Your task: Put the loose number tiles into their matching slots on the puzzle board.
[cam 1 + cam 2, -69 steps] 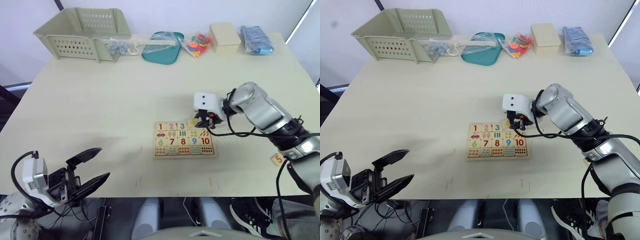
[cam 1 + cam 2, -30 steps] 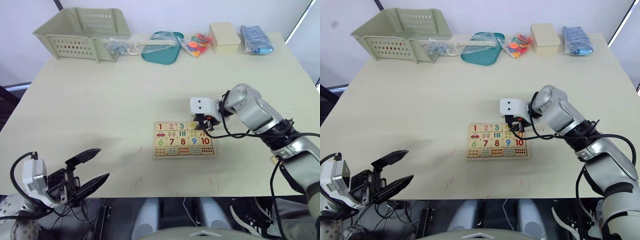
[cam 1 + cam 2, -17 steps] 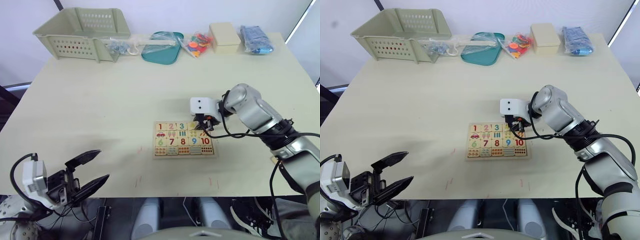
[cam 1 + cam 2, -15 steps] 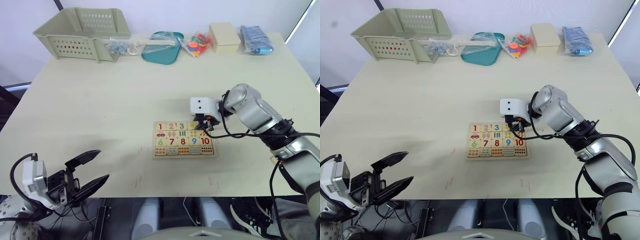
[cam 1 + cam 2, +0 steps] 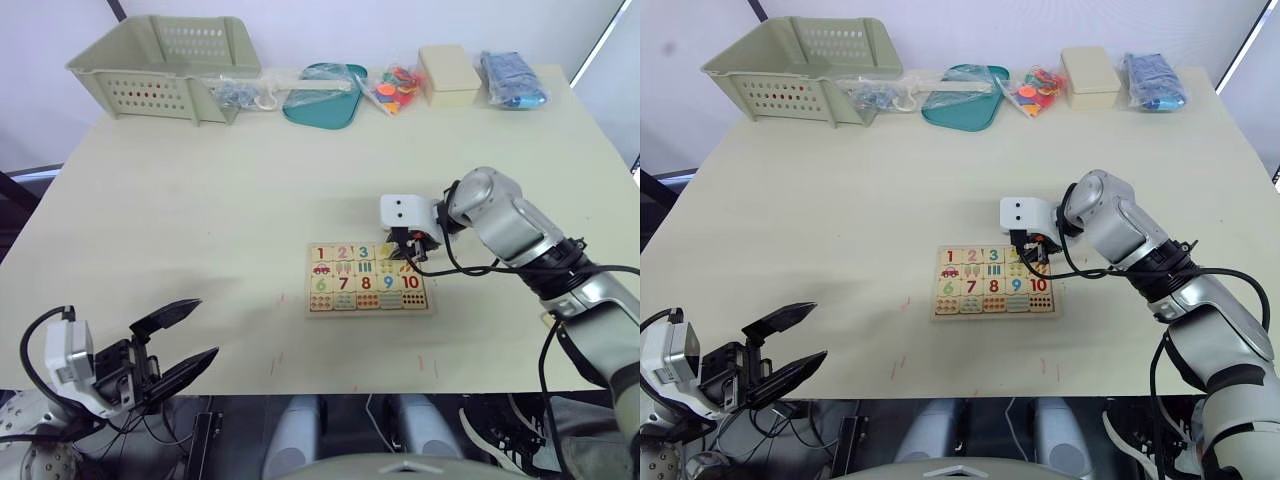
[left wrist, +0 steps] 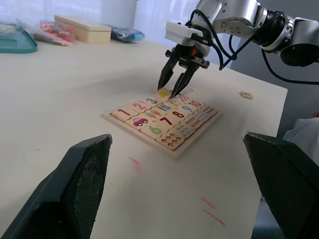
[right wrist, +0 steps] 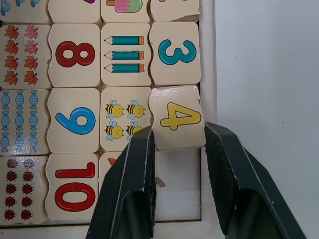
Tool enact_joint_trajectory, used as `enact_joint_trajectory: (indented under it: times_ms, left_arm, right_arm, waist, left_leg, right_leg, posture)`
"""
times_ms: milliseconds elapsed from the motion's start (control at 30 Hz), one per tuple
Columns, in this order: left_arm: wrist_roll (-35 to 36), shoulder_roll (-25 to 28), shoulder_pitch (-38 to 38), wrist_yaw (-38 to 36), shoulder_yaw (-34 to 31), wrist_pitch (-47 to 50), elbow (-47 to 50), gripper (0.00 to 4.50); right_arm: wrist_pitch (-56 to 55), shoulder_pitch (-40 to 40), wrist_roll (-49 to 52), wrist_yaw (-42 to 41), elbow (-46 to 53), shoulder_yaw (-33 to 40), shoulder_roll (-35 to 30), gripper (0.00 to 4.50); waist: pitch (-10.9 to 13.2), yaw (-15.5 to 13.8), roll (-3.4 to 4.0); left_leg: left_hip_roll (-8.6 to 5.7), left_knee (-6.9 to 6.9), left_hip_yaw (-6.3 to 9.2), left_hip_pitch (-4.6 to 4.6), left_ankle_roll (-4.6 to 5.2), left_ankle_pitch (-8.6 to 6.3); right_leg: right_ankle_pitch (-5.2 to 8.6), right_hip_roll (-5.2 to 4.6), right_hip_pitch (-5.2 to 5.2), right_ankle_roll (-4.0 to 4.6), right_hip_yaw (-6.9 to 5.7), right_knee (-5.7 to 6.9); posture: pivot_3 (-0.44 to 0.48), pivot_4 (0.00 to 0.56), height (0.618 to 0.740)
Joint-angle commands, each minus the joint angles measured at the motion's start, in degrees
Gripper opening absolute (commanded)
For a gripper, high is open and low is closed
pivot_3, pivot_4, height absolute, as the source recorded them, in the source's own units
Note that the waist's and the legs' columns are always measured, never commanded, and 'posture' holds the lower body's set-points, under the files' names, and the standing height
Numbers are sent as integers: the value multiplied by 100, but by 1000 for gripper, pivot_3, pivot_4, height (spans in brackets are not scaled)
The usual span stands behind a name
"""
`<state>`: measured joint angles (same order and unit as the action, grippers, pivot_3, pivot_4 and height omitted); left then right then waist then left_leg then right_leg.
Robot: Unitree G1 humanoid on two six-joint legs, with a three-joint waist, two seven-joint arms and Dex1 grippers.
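Observation:
The puzzle board lies mid-table with tiles 1, 2 and 3 seated in its far row. My right gripper points down at that row and is shut on the yellow 4 tile. That tile sits slightly tilted in the slot beside the 3 tile. Just past it the last slot is an empty recess. Another loose tile lies on the table right of the board; its digit is unreadable. My left gripper hangs open off the table's near left edge, holding nothing.
Along the far edge stand a green basket, a teal tray, a bag of coloured pieces, a cream box and a blue bag. Bare tabletop spreads left of the board.
Since the oldest frames my right gripper has shifted slightly left and down onto the board's far row. Over the last second nothing has moved.

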<state>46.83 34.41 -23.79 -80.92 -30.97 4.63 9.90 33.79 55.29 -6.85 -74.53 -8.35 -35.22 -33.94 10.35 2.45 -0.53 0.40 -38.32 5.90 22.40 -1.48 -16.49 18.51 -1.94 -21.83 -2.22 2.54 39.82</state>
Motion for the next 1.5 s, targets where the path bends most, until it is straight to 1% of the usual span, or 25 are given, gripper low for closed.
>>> enact_joint_trajectory:
  times_ms: [33,1300,1367,1433,1500]
  left_arm:
    - [42,-10,-55,18,-122,-75,151,4500]
    - [48,4,12,76,-96,-55,190,4500]
    - [45,5,17,78,-95,-56,189,4500]
    - [44,5,20,79,-95,-57,189,4500]
    - [44,2,29,85,-96,-61,189,4500]
  right_arm:
    - [26,3,-37,-56,47,74,11,864]
    - [72,-30,58,-99,135,129,62,864]
    - [66,-30,54,-90,137,129,61,1938]
    - [63,-34,50,-90,141,130,59,2804]
    - [56,-36,40,-85,138,130,57,3874]
  waist:
    - [0,0,0]
    - [0,7,0]
    - [0,7,0]
    - [0,6,0]
    - [0,6,0]
  left_leg:
    - [0,0,0,0,0,0]
    - [0,0,1,0,0,0]
    - [0,0,0,0,0,0]
    - [0,0,1,0,0,0]
    - [0,0,1,0,0,0]
  right_leg:
    - [0,0,0,0,0,0]
    - [0,0,0,0,0,0]
    - [0,0,0,0,0,0]
    - [0,0,0,0,0,0]
    - [0,0,0,0,0,0]
  posture:
    - [0,150,740]
    - [0,150,740]
    - [0,150,740]
    - [0,150,740]
    - [0,150,740]
